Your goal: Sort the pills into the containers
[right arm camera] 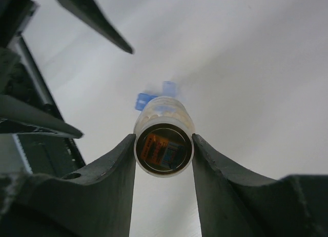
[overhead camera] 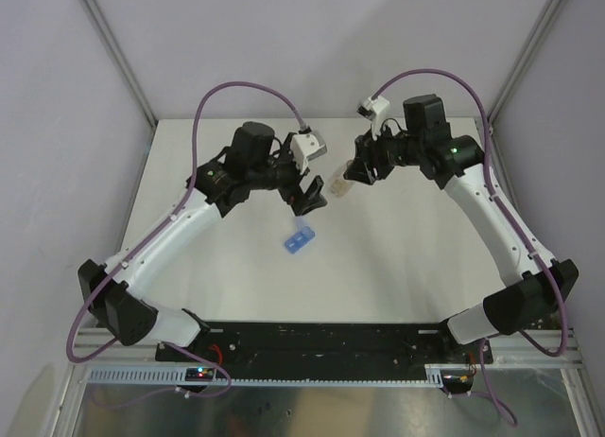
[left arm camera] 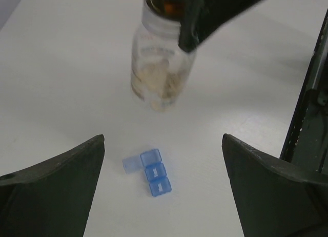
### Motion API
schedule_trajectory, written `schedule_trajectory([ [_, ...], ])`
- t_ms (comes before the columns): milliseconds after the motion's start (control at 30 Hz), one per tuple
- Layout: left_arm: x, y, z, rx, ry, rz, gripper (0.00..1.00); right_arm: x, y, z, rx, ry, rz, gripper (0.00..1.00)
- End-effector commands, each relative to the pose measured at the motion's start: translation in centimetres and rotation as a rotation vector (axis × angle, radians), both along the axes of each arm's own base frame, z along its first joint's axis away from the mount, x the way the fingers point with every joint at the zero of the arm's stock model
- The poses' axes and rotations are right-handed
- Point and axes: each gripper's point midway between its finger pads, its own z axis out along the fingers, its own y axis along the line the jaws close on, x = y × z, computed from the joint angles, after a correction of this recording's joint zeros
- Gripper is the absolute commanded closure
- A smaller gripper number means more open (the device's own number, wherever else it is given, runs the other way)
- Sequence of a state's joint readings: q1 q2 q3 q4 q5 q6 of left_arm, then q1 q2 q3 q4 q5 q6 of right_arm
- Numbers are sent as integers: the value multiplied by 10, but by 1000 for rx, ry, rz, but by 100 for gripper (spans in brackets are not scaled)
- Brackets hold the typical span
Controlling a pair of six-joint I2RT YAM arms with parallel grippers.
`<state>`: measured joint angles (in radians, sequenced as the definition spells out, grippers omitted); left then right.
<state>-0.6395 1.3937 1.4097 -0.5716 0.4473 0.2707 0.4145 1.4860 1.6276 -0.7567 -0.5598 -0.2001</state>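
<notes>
The pills (left arm camera: 156, 85) are not loose on the table; they lie as a pale tan mass in the lower end of a clear vial (left arm camera: 163, 52), single pieces not distinguishable; a darker orange-brown patch shows at the vial's upper end, nature uncertain.

The vial is clamped across its upper end between the fingers of the right gripper (right arm camera: 164, 151), which is partly closed on it; it is held tilted in the air above the white table (left arm camera: 61, 67).

Judgement: the pills are very light, hard and free-rolling, too small for a finger pick-up; they are best handled through the vial, tipped slowly, since they would scatter and bounce. The vial looks smooth and rigid, liable to slip if the grip slackens.

The containers (left arm camera: 155, 173), a translucent blue strip of three joined compartments, rest flat on the table near the vial, not directly under it; one lid (left arm camera: 131, 164) stands open at the end compartment; the strip is probably light and apt to slide if nudged.

The left gripper (left arm camera: 163, 139) hovers above the strip, jaws fully spread, holding nothing.
</notes>
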Motion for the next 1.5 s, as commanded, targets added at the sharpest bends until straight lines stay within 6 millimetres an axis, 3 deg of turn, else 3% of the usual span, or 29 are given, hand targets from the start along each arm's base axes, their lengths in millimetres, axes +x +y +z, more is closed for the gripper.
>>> schedule_trajectory([
  [0, -5, -25, 27, -84, 4, -60, 0, -34, 11, 33, 108, 13, 128, 100],
  [267, -25, -43, 30, -112, -10, -144, 0, -56, 17, 56, 238, 59, 206, 100],
  [567, -20, -41, 21, -106, -43, -106, 2, -57, 16, 66, 311, 95, 221, 100],
  [900, -18, -37, 22, -116, -70, -78, 26, -55, 13, 64, 329, 115, 206, 100],
  [1267, -19, -38, 28, -130, -69, -81, 36, -55, 11, 59, 324, 115, 197, 100],
  [1467, -20, -40, 21, -123, -55, -93, 56, -57, 10, 61, 331, 114, 197, 100],
])
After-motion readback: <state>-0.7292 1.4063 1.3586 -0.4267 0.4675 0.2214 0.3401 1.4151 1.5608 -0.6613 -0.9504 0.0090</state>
